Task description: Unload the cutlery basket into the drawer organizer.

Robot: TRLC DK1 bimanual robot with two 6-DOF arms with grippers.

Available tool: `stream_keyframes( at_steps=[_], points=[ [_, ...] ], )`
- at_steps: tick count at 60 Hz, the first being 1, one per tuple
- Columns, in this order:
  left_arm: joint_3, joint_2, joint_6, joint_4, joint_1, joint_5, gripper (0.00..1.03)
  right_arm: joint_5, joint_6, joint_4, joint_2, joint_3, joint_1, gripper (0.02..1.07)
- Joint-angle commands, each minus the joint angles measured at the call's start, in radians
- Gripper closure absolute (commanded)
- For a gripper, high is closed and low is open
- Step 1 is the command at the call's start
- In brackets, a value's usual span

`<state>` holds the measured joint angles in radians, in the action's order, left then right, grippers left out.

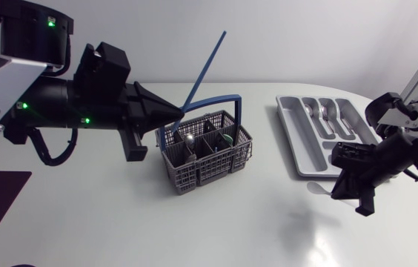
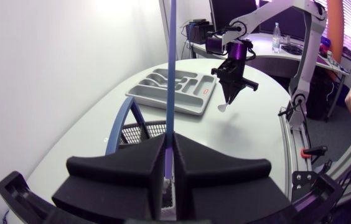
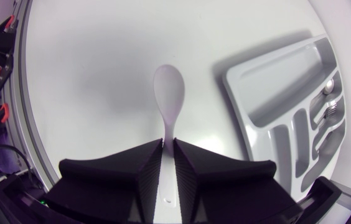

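Left gripper [image 2: 170,142] pinched on blue stick [image 2: 172,62] low, rest ahead of fingers, likely light, whippy; right gripper [image 3: 168,148] clamps white spoon [image 3: 169,93] by handle, probably slippery.

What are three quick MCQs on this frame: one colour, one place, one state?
1. Colour of the stick in the left pincer? A blue; B red; C green.
2. Where is the white spoon? A in the left pincer; B in the right pincer; C in neither.
3. State of the left pincer? A open; B out of view; C shut on the stick.
Key: A, it shows blue in the head and left wrist views; B, the right wrist view shows its handle clamped there; C, the stick is pressed from both sides.
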<state>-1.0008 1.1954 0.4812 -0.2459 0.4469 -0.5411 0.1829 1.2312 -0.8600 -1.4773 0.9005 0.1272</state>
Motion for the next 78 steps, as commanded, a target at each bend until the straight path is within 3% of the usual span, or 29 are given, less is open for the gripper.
stream_keyframes(
  at_steps=[1,13,19,26,31,35,37,54,68,78],
  points=[
    [0.034,-0.019,-0.102,0.056,0.030,0.032,1.00,0.007,0.145,-0.017,-0.058,0.057,0.066,0.89],
    [0.047,0.012,-0.176,0.172,0.142,0.135,1.00,0.010,0.355,-0.013,-0.219,0.245,0.207,0.92],
    [0.041,0.052,-0.210,0.209,0.180,0.162,1.00,0.010,0.373,-0.034,-0.302,0.347,0.239,0.93],
    [0.039,0.072,-0.208,0.215,0.197,0.176,1.00,0.021,0.404,-0.062,-0.310,0.321,0.233,0.92],
    [0.042,0.072,-0.208,0.218,0.197,0.178,1.00,0.020,0.436,-0.042,-0.293,0.248,0.223,0.62],
    [0.050,0.070,-0.205,0.221,0.199,0.176,1.00,0.015,0.441,0.019,-0.271,0.183,0.219,0.27],
    [0.056,0.070,-0.204,0.227,0.199,0.176,1.00,0.010,0.447,0.036,-0.259,0.155,0.212,0.18],
    [0.088,0.066,-0.199,0.241,0.208,0.176,1.00,-0.057,0.504,0.233,-0.232,-0.002,0.130,0.18],
    [0.111,0.058,-0.193,0.249,0.207,0.176,1.00,-0.095,0.564,0.306,-0.298,0.009,0.114,0.47],
    [0.120,0.059,-0.191,0.261,0.202,0.176,1.00,-0.118,0.600,0.306,-0.308,0.009,0.112,0.50]
  ],
)
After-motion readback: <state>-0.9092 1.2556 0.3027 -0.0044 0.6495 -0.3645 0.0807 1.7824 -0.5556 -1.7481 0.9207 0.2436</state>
